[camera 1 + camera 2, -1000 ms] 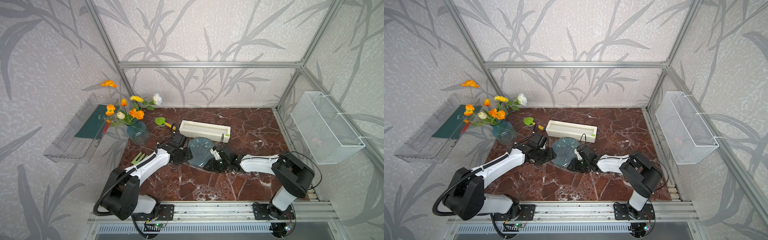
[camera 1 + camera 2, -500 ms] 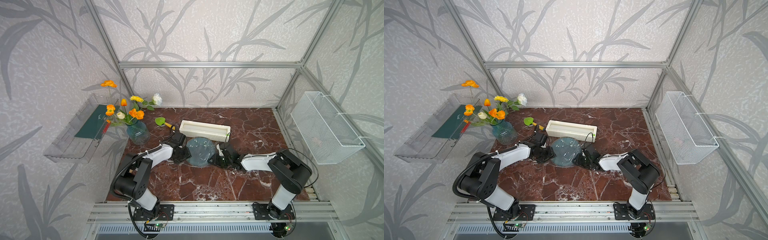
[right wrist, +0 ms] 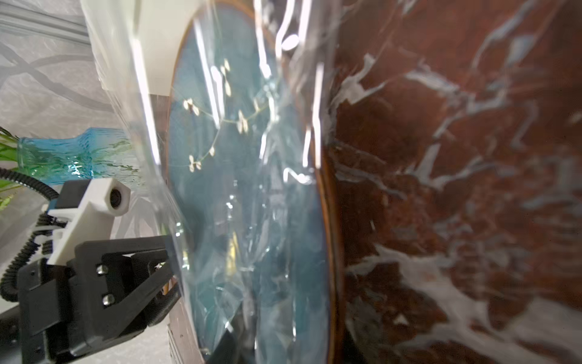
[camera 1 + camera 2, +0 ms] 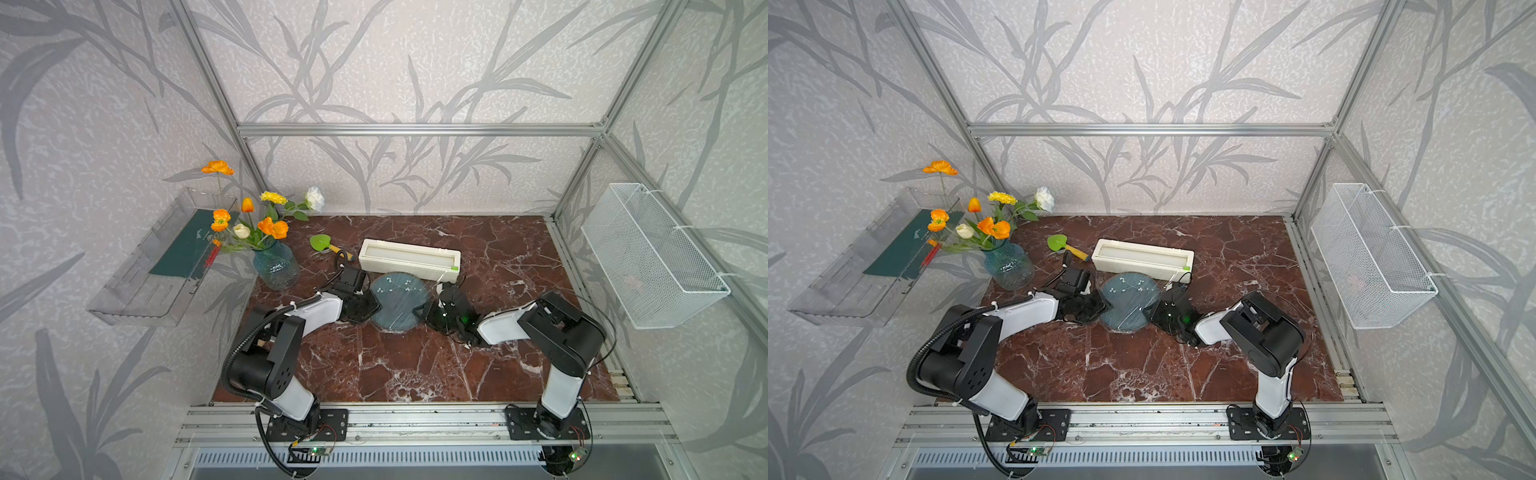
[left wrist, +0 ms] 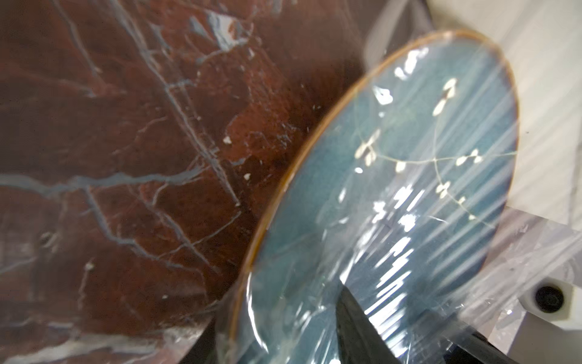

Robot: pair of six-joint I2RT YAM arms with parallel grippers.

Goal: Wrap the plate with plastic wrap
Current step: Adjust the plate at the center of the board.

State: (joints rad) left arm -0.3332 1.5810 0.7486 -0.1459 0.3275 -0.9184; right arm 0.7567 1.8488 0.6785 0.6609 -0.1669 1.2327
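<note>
The dark blue-grey plate (image 4: 397, 301) (image 4: 1129, 301) lies on the marble table just in front of the long white box, with the plastic wrap (image 4: 400, 318) stretched over it, glinting and wrinkled. My left gripper (image 4: 372, 305) (image 5: 274, 315) sits at the plate's left edge. One dark finger (image 5: 356, 331) lies over the plate's face and the other is under the rim; how tightly they close is unclear. My right gripper (image 4: 429, 309) (image 3: 288, 343) is at the right edge, part open and closing around the film-covered rim. Loose wrap (image 3: 283, 94) hangs past the plate (image 3: 220, 189).
The cream dispenser box (image 4: 409, 259) lies right behind the plate. A blue glass vase of flowers (image 4: 276, 266) stands back left, with a green trowel (image 4: 322, 242) beside it. A clear shelf (image 4: 162, 266) is on the left wall, a wire basket (image 4: 652, 257) on the right.
My left hand has come down a little while its jaws narrowed at the plate's rim. The plate and the right gripper shifted slightly toward the box.
</note>
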